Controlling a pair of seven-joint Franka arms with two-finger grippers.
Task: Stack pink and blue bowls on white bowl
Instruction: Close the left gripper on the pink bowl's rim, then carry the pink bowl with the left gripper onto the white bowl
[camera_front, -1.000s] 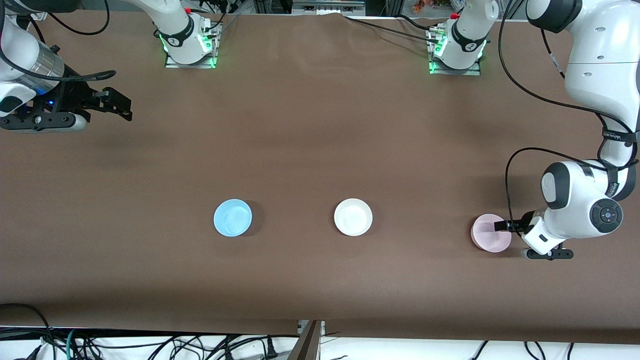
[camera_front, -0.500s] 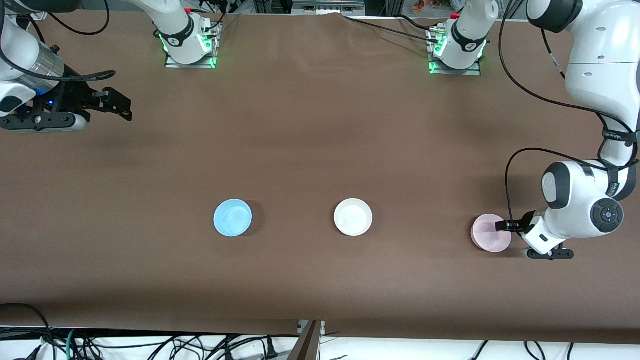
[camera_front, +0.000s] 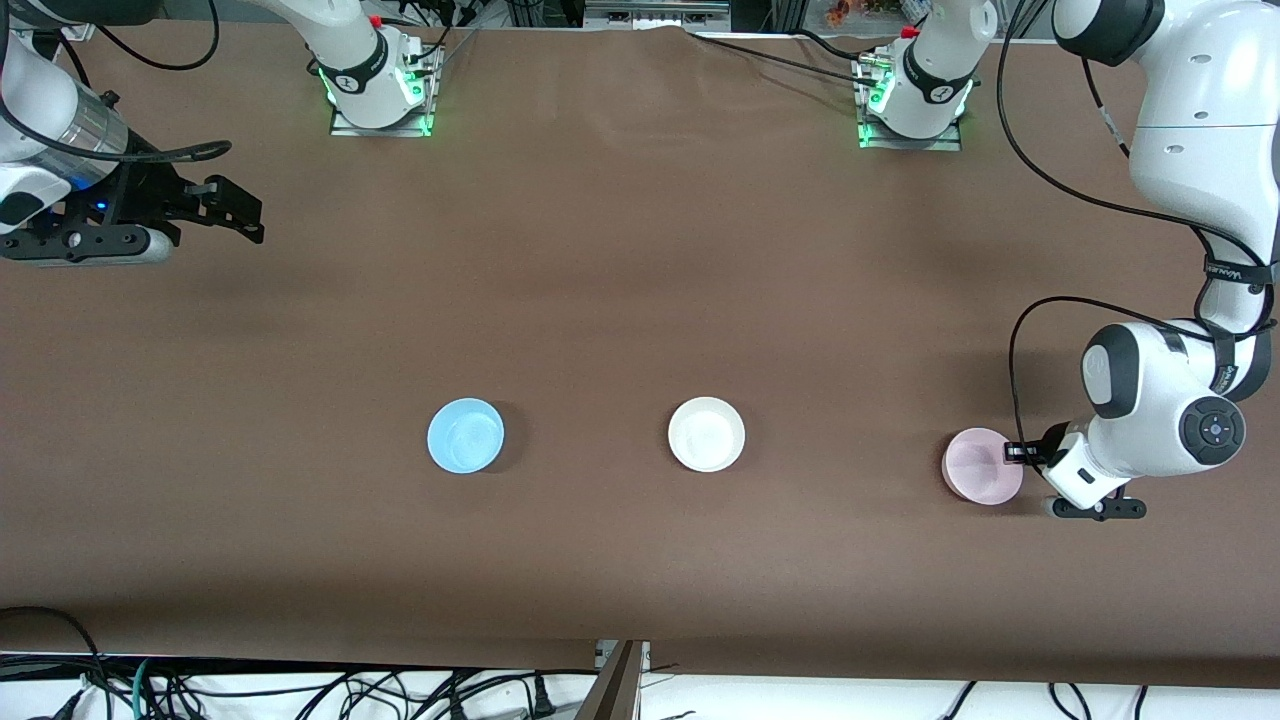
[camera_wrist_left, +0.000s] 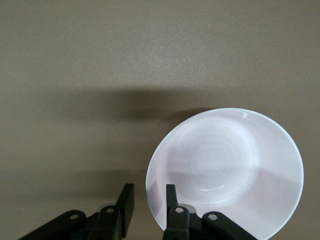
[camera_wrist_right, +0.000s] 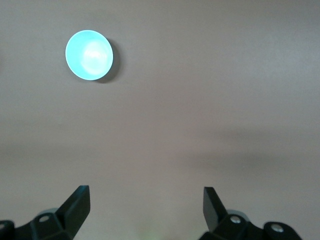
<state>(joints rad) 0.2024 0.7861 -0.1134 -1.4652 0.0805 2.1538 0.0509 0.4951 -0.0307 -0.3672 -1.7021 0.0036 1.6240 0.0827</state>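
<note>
The step in hand is the pickup of the pink bowl (camera_front: 982, 466), which sits on the brown table (camera_front: 620, 280) toward the left arm's end. The left hand (camera_front: 1016, 452) is down at the bowl's rim; in the left wrist view its fingers (camera_wrist_left: 170, 196) stand narrow, one inside the rim and one outside, straddling the wall, though a firm pinch cannot be confirmed. The white bowl (camera_front: 706, 433) stands mid-table, well apart, with the blue bowl (camera_front: 465, 435) toward the right arm's end; both are bare. The right hand (camera_front: 235, 208) waits wide and empty above the table's edge. Next, the pinch likely needs to firm up, then lift straight and carry the bowl over the white one.
</note>
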